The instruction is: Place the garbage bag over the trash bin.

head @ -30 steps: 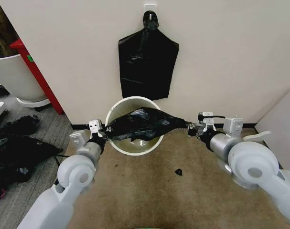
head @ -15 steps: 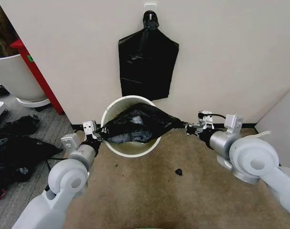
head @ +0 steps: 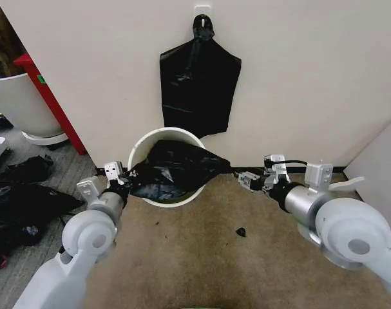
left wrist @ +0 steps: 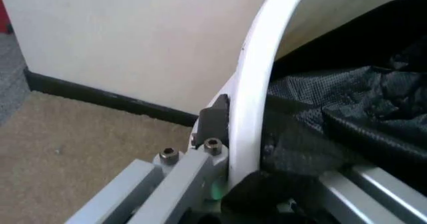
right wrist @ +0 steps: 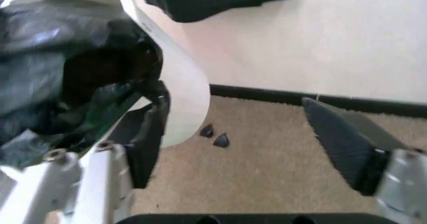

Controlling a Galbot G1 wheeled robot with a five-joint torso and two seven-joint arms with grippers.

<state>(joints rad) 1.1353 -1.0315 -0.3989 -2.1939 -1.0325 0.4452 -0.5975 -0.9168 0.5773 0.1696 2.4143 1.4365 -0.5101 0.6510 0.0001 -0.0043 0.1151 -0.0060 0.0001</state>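
Two grippers flank the small round cream-white plastic trash bin (head: 163, 168), which stands on the tan carpet (head: 201, 257) against the pale wall (head: 311, 77). From my seat at the controls, the thin, glossy black plastic garbage bag (head: 172, 170) lies crumpled across the bin's mouth, sagging into it, with one pointed corner trailing over the rim toward the robot's right.

Left gripper (head: 118, 178): at the bin's rim on the robot's left side. In the left wrist view its fingers (left wrist: 213, 119) are shut together beside the white rim (left wrist: 257, 78), clamped on the bag's edge (left wrist: 313, 129), which bunches dark against the inner face.

Right gripper (head: 250, 180): on the robot's right of the bin, close by the bag's trailing corner. In the right wrist view its two fingers stand spread wide, one (right wrist: 150, 134) near the bin's outer wall (right wrist: 177, 93), the other (right wrist: 340, 144) well off over the carpet; nothing lies between them.

Behind the bin, a flat black bag with a pinched neck (head: 198, 84) hangs from a hook on the wall. A small dark scrap (head: 241, 232) lies on the carpet nearer the robot. Beyond a red upright (head: 50, 103) at far left stands a larger white tub (head: 21, 103).
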